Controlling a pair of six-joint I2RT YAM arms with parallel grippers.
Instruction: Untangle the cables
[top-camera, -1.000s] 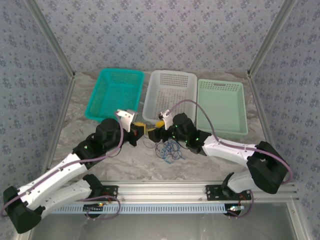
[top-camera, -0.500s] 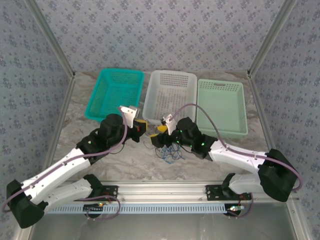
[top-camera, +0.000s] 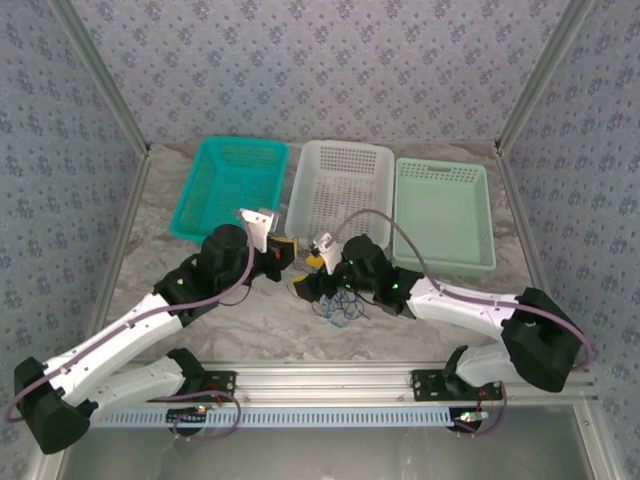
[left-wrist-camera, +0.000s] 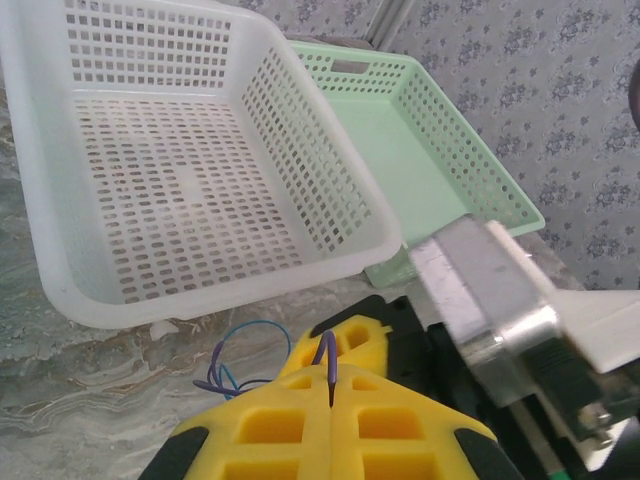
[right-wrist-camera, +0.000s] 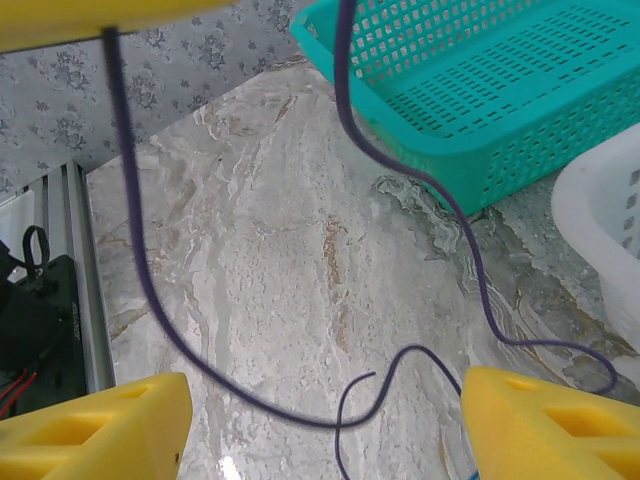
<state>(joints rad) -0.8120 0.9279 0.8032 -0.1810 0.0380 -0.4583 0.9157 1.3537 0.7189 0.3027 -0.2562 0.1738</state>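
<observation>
Pinching one purple cable (left-wrist-camera: 328, 352) tight in the shut left gripper (top-camera: 284, 250), holding the right gripper (top-camera: 308, 272) spread wide and empty just right of it, leaving the cable tangle (top-camera: 342, 306) heaped on the tabletop (top-camera: 250, 325) near the empty teal basket (top-camera: 235, 185), white basket (top-camera: 340, 190) and green basket (top-camera: 442, 215), so judged barely started, nearly everything left.

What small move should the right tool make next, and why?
Probably lower the open right tool and close on the purple cable looping between its fingers; the shut left tool already pinches this cable, so both could pull it free.
</observation>
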